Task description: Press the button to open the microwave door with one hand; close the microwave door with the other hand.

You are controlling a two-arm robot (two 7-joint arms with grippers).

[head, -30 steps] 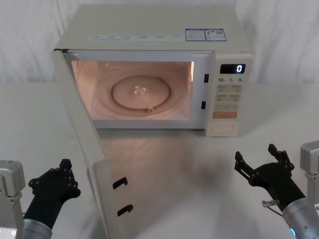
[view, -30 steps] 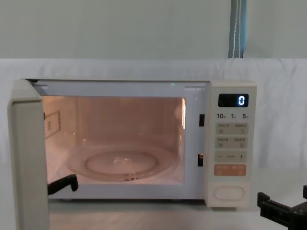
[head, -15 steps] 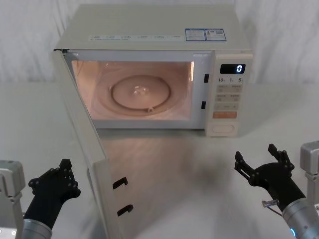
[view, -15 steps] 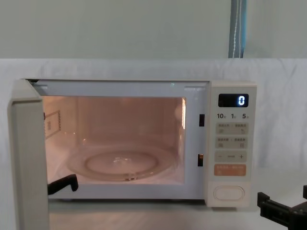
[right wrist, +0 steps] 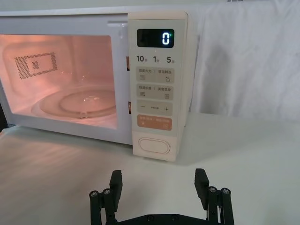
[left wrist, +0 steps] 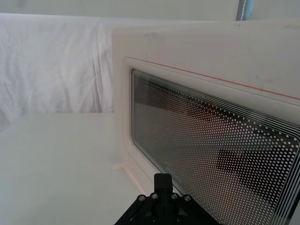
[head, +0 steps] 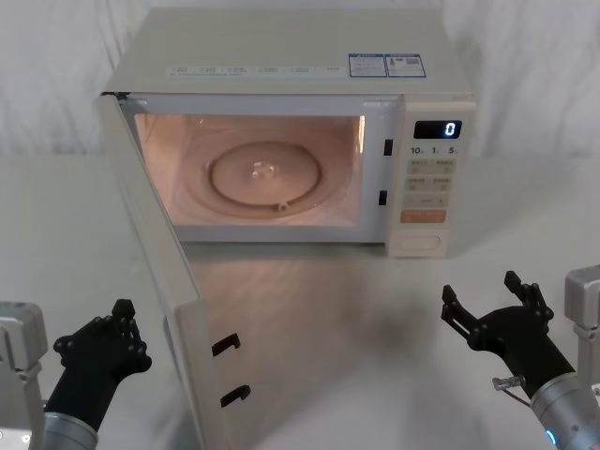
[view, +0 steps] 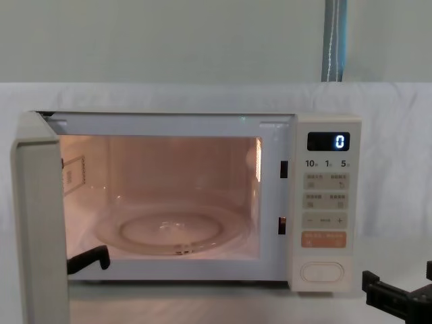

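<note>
One microwave (head: 281, 56) at the back of the white surface (head: 375, 309), cavity lit pink. One door (head: 159, 281), hinged at the microwave's left edge, swung wide open toward the robot; two black latch hooks (head: 225, 344) on its free edge. Seen from the left wrist, the door's outer face with mesh window (left wrist: 220, 154) close in front of that camera. Inside the microwave: one round glass turntable (head: 266, 176), nothing on it. On the microwave's right side, one keypad strip with black display (head: 438, 129) reading "0", one orange key (head: 423, 217), and below it one oval button (head: 419, 243), the lowest key on the panel.

Two tools. Left tool (head: 105, 342) in front of the microwave, just left of the door's free edge, near but apart from it; cannot tell whether open or closed. Right tool (head: 487, 302) in front of the microwave's keypad side, well apart from the button, claws spread, gripping nothing; two fingers (right wrist: 116, 180) stand wide apart in the right wrist view, with the button (right wrist: 154, 146) beyond them.
</note>
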